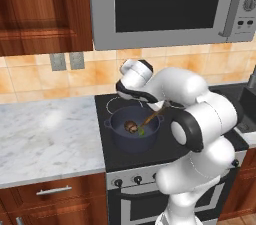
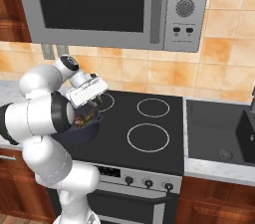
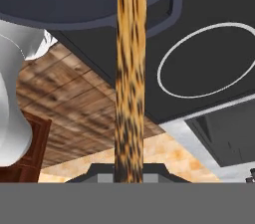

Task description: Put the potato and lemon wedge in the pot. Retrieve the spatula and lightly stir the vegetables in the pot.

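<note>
Orange-brown spatula (image 3: 130, 68) — thin, mottled handle.

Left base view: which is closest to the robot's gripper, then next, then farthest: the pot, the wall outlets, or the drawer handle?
From the gripper:
1. The pot, right below it on the stove.
2. The wall outlets, up on the tiles to the left.
3. The drawer handle, low at the left, under the counter.

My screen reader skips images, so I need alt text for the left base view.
A white robot arm reaches over a dark blue-grey pot on a black stovetop, holding a wooden spatula angled down into it beside the brown potato and green lemon wedge. A microwave hangs above; a marble counter lies left.
</note>
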### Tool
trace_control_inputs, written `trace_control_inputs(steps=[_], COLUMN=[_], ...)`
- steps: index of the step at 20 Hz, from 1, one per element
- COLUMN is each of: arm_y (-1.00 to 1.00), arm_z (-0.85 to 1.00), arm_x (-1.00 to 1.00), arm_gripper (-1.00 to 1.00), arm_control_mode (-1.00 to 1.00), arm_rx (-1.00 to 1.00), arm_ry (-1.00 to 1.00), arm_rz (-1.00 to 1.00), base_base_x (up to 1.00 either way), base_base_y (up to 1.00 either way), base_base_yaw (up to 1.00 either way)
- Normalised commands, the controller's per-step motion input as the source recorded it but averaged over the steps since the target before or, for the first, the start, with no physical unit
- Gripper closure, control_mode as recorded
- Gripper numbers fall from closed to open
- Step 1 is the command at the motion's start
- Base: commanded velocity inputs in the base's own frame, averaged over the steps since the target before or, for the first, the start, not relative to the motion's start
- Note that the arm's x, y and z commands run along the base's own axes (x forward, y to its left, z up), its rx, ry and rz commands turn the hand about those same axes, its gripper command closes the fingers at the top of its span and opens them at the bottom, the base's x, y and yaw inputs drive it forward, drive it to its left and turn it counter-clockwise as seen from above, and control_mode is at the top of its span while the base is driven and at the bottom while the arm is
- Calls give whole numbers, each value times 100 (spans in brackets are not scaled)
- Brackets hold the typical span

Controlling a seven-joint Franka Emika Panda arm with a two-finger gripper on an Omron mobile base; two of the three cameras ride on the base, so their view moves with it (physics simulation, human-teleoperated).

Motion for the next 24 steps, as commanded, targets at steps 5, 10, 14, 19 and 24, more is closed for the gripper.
trace_control_inputs(steps=[5,10,14,19,24], arm_y=[1,0,0,1,16], arm_z=[0,0,0,0,0], arm_x=[-8,-45,-29,41,55], arm_gripper=[100,100,100,100,100], arm_control_mode=[-100,-100,-100,-100,-100], arm_rx=[-2,0,0,0,0], arm_ry=[0,1,3,0,1], arm_rz=[0,0,3,0,0], base_base_x=[0,0,0,0,0], base_base_y=[0,0,0,0,0], base_base_yaw=[0,0,0,0,0])
